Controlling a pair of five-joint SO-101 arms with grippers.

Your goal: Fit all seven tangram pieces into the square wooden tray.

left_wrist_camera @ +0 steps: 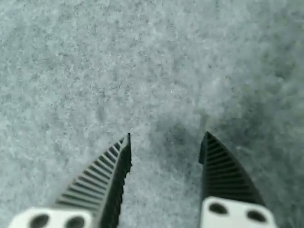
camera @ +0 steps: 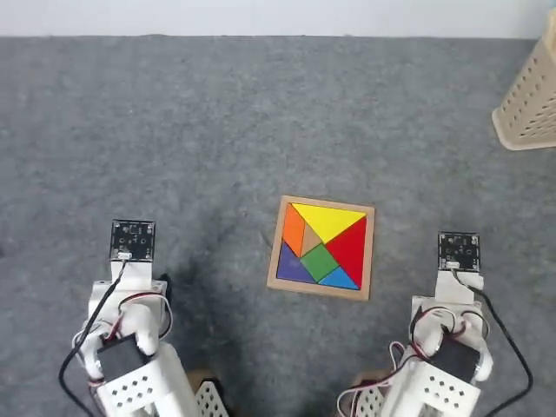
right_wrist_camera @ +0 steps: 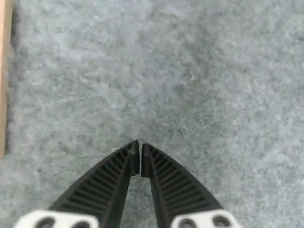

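**Seven pieces sit in the tray, both arms at the near edge**

The square wooden tray (camera: 317, 293) lies flat on the grey-covered table (camera: 174, 130), near its middle, turned slightly out of line with the table's edges. It sits between the two arms, somewhat closer to the right one. All seven pieces lie inside it and fill it: a yellow triangle (camera: 328, 221) along the far side, a red triangle (camera: 350, 246) on the right, an orange piece (camera: 294, 231) on the left, a small tan triangle (camera: 308, 239) and a green square (camera: 320, 261) in the middle, a purple triangle (camera: 291, 265) and a blue triangle (camera: 340, 278) along the near side.

The left arm (camera: 130, 339) and right arm (camera: 452, 339) stand at the table's near edge, well apart from the tray. The left gripper (left_wrist_camera: 167, 135) hangs over bare grey cover with its jaws wide, nothing between them. The right gripper (right_wrist_camera: 140, 143) has its jaws closed tip to tip on nothing (a strip of the tray's wood (right_wrist_camera: 4, 71) shows off to one side).

A pale slotted basket (camera: 530, 95) stands at the far right corner.
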